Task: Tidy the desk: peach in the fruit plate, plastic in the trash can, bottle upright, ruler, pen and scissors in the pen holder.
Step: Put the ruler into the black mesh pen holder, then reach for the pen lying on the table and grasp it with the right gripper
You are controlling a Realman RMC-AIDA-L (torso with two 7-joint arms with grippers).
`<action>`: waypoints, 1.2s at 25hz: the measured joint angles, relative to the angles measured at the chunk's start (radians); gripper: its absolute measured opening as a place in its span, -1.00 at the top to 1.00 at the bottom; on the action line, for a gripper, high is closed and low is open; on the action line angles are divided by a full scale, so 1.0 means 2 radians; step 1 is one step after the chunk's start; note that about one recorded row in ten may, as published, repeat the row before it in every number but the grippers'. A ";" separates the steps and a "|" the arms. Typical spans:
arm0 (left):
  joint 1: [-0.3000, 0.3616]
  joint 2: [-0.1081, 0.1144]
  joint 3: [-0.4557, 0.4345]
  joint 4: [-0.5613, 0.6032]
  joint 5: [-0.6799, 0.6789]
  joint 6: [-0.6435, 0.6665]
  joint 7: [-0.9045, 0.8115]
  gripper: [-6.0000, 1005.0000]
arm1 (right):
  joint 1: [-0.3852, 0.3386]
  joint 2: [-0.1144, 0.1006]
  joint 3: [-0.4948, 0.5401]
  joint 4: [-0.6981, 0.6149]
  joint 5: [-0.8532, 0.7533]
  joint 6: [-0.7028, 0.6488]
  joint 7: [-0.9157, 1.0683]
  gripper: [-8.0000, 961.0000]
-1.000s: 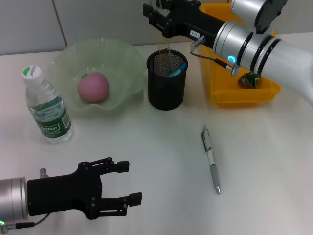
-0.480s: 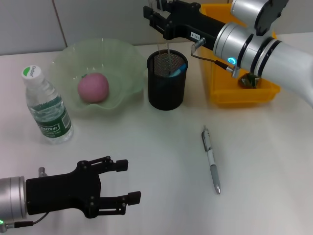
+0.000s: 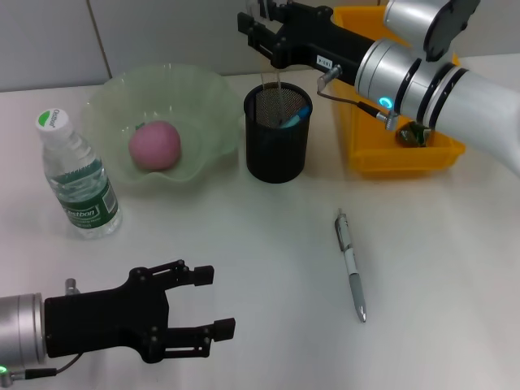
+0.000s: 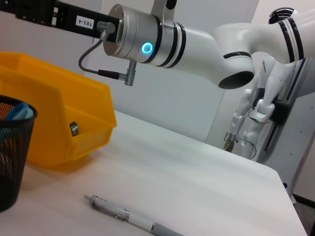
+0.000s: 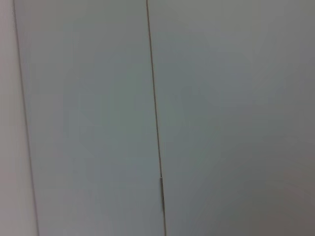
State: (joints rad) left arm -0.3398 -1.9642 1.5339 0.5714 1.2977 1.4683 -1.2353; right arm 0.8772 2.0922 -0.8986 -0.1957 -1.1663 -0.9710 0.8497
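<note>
The pink peach (image 3: 155,145) lies in the pale green fruit plate (image 3: 203,89). To the plate's left, the bottle (image 3: 77,179) stands upright. The black mesh pen holder (image 3: 277,154) holds a blue-handled item (image 3: 297,114) and a thin clear ruler (image 3: 278,88) standing on end. My right gripper (image 3: 246,27) hovers just above the holder's far rim, its fingers closed on the ruler. A silver pen (image 3: 351,264) lies flat on the desk, also in the left wrist view (image 4: 133,219). My left gripper (image 3: 221,302) is open low at the front left, holding nothing.
A yellow bin (image 3: 406,158) sits right of the pen holder with a small crumpled scrap (image 3: 414,134) inside. The left wrist view shows the bin (image 4: 59,123) and the holder (image 4: 10,162) beyond the pen. The right wrist view shows only wall panels.
The right gripper has shifted very slightly above the pen holder. The left arm and the objects on the desk have stayed where they were.
</note>
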 joint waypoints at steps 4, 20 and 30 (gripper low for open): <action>0.002 0.000 0.000 0.000 0.000 0.000 0.000 -0.72 | -0.001 0.000 -0.003 0.000 0.000 -0.001 0.000 0.04; 0.004 0.003 -0.007 0.001 0.000 0.011 0.000 -0.72 | -0.014 0.000 -0.016 -0.004 0.003 -0.027 0.005 -0.27; 0.005 0.004 -0.007 0.001 0.000 0.011 0.001 -0.72 | -0.017 -0.002 -0.017 -0.005 0.003 -0.027 0.006 -0.44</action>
State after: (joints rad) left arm -0.3300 -1.9571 1.5200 0.5728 1.2977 1.4896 -1.2339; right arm 0.8439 2.0882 -0.9331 -0.2056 -1.1597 -1.0253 0.8618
